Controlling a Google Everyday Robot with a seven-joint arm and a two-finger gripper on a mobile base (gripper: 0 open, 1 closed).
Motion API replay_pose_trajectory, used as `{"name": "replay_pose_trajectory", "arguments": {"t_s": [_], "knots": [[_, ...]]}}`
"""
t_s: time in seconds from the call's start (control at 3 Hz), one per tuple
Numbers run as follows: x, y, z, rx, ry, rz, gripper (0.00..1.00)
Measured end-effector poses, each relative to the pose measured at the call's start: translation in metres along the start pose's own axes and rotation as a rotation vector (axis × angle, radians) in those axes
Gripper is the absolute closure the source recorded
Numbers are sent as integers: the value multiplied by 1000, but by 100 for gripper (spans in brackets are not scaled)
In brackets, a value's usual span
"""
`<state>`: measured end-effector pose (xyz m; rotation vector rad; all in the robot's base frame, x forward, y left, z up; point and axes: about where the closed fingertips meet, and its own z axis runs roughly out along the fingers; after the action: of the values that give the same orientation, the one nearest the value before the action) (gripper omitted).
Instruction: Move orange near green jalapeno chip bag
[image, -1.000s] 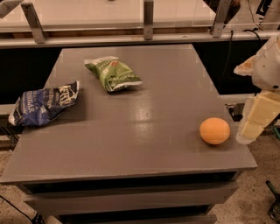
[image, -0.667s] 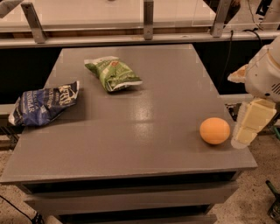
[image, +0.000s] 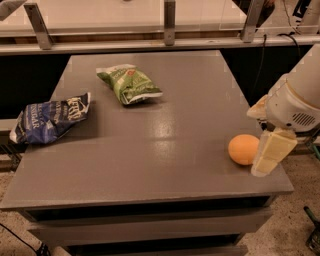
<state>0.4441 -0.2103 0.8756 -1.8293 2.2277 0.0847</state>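
Fingers (image: 272, 150) spread beside orange (image: 243, 149), blue bag (image: 49, 118) leftmost

a grey table (image: 150, 150) with a soft sheen of overhead light stands on a pale speckled floor (image: 295, 225), with shelves under its top. behind it a pale counter (image: 100, 15) runs on slanted metal brackets (image: 170, 22), dark beneath. the gripper (image: 265, 160) hangs at the table's right front edge.
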Motion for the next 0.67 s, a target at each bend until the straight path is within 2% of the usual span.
{"name": "replay_pose_trajectory", "arguments": {"t_s": [0.67], "knots": [[-8, 1, 21, -33, -4, -30, 64]]}}
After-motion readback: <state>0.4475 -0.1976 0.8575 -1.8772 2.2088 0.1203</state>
